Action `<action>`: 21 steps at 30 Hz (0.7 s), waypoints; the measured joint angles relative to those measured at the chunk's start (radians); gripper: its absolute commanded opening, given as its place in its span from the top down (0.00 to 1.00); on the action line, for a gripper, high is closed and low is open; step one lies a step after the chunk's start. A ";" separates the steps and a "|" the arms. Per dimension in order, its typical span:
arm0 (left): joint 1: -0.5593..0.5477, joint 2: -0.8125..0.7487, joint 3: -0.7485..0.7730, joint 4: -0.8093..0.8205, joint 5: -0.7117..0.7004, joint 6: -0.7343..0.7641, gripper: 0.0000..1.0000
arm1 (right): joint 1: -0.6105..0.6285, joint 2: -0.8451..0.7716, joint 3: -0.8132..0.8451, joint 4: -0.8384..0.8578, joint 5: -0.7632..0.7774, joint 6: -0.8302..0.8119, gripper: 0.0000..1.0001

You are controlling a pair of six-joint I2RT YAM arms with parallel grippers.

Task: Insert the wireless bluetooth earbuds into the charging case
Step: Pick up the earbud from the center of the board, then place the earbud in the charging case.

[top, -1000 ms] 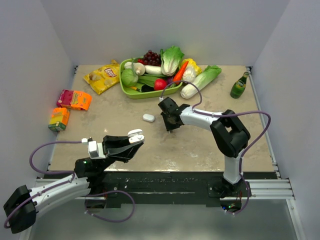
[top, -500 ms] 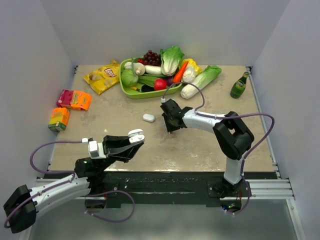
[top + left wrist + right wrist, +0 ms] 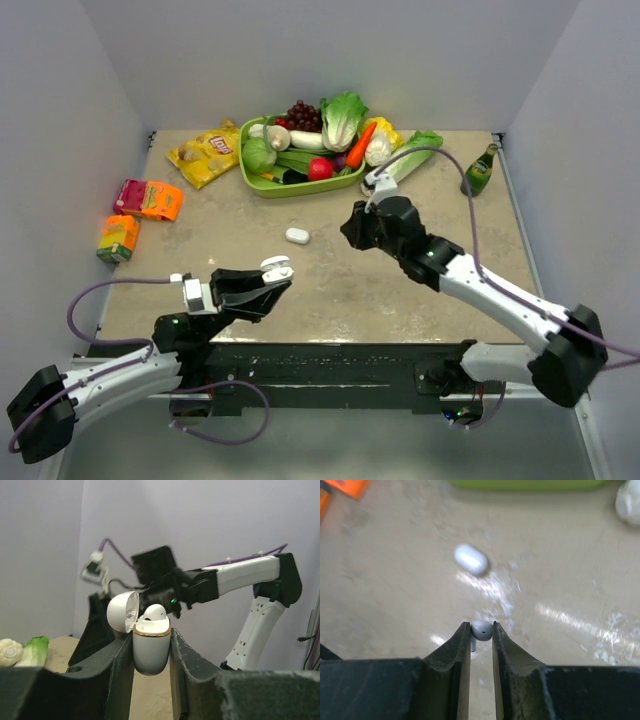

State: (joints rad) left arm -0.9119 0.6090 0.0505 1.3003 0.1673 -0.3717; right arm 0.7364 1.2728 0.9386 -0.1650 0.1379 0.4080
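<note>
Entry: I am lifting right hand (image 3: 481, 626) off counter (image 3: 400, 295), earbud (image 3: 482, 630) pinched; left hand (image 3: 151, 639) gripping open charging case (image 3: 150, 652).

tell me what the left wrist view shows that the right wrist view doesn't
Only left wrist: the open charging case clamped in the left gripper, one earbud seated inside, and the right arm beyond. Only right wrist: a second earbud pinched in the right gripper, with a closed white case lying on the table beyond. Both: the tan table.
</note>
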 measured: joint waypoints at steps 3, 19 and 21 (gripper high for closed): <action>0.000 0.035 0.000 0.000 -0.012 0.019 1.00 | 0.009 -0.146 -0.026 0.093 -0.001 -0.012 1.00; 0.000 0.370 0.243 -0.008 -0.016 0.193 1.00 | 0.079 -0.481 -0.151 0.460 -0.069 -0.089 1.00; 0.000 0.417 0.275 -0.010 -0.010 0.206 1.00 | 0.105 -0.479 -0.151 0.475 -0.069 -0.099 1.00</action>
State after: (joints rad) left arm -0.9119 1.0260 0.3252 1.2903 0.1577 -0.1654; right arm 0.8413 0.7937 0.7872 0.3103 0.0689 0.3092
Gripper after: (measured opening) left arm 0.345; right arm 0.212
